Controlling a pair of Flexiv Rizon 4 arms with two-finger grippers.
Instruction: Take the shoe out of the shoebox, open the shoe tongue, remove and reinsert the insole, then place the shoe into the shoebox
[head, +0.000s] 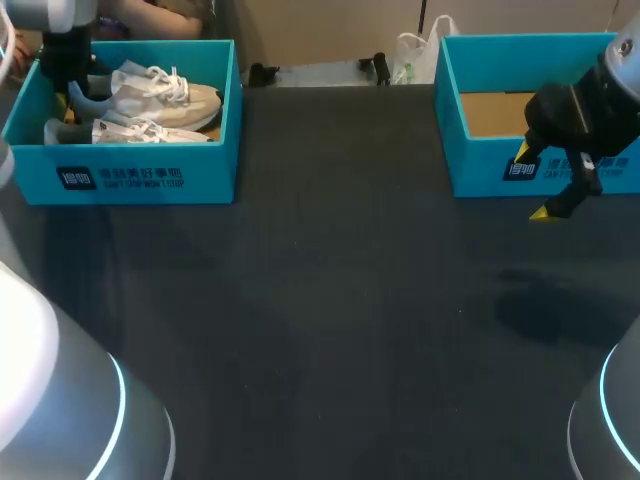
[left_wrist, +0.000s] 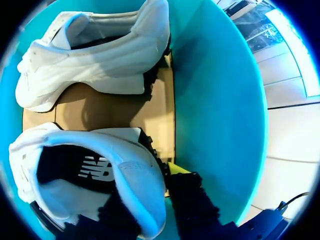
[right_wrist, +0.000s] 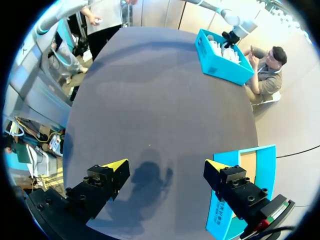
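Your left claw (left_wrist: 152, 200) is down in the blue cardboard shoebox (left_wrist: 215, 115), right at the heel of the farther soft white sneaker (left_wrist: 80, 172). You cannot tell if it is pinching the shoe, because the shoe hides part of it. The sneaker looks light and squashy, so I think the firmer heel rim is the best place to hold, while your right claw (right_wrist: 167, 167) hangs wide open and empty over the dark surface (head: 330, 300).

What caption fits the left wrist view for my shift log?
Left gripper at the heel of the far white sneaker inside the teal shoebox, the second sneaker lying beside it.
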